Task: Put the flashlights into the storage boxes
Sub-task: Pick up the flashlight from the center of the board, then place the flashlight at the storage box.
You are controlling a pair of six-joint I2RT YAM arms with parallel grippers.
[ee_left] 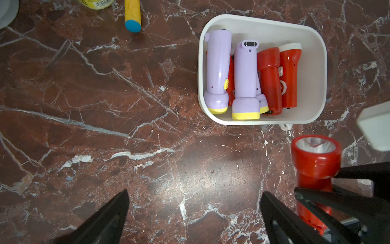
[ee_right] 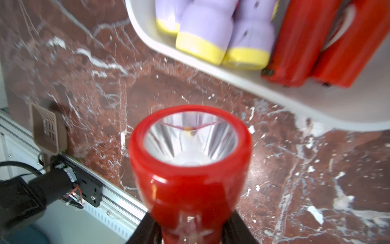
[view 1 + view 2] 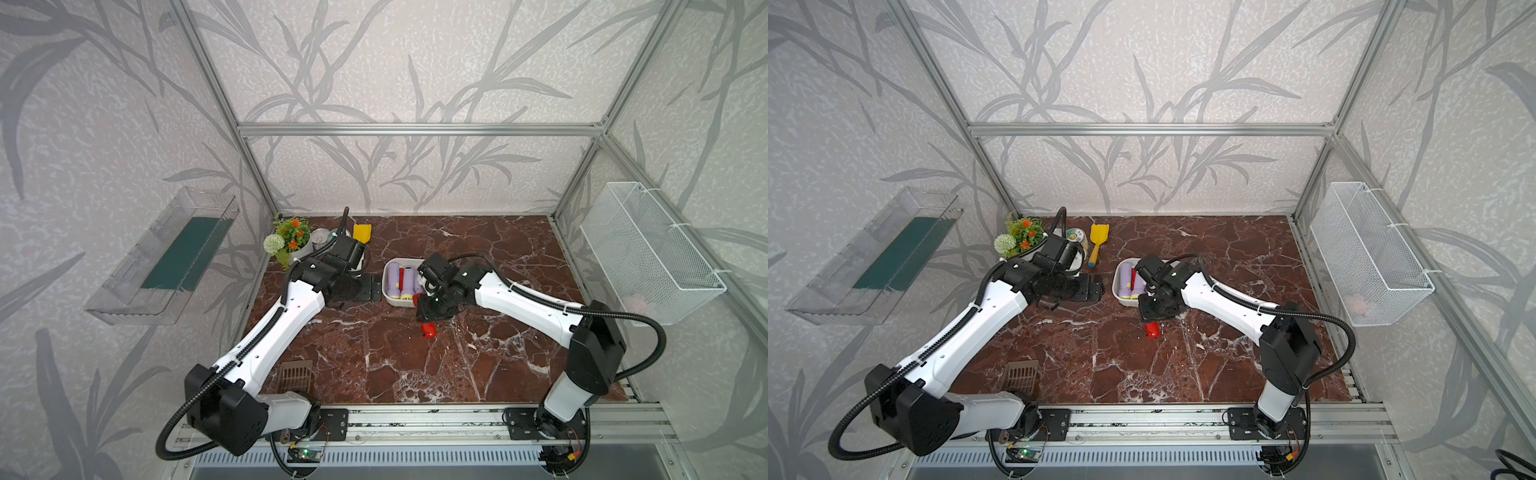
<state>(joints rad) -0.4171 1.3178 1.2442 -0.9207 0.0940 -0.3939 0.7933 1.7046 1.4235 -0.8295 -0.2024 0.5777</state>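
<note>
The right fingers [image 2: 145,232] are closed around the handle of one red flashlight [image 2: 190,169], its lens end pointing away from the wrist. It is held just outside the white box [image 1: 312,63], near the box's front edge, over the marble surface [image 1: 147,105]. Six more lie inside the box: three lilac flashlights [image 1: 245,80] with yellow heads, one partly buried, and three red flashlights [image 1: 270,80], one mostly hidden under the lilac pair. The left fingers [image 1: 109,219] are spread wide and hold nothing, beside the box. One yellow shovel [image 3: 1098,243] lies behind.
</note>
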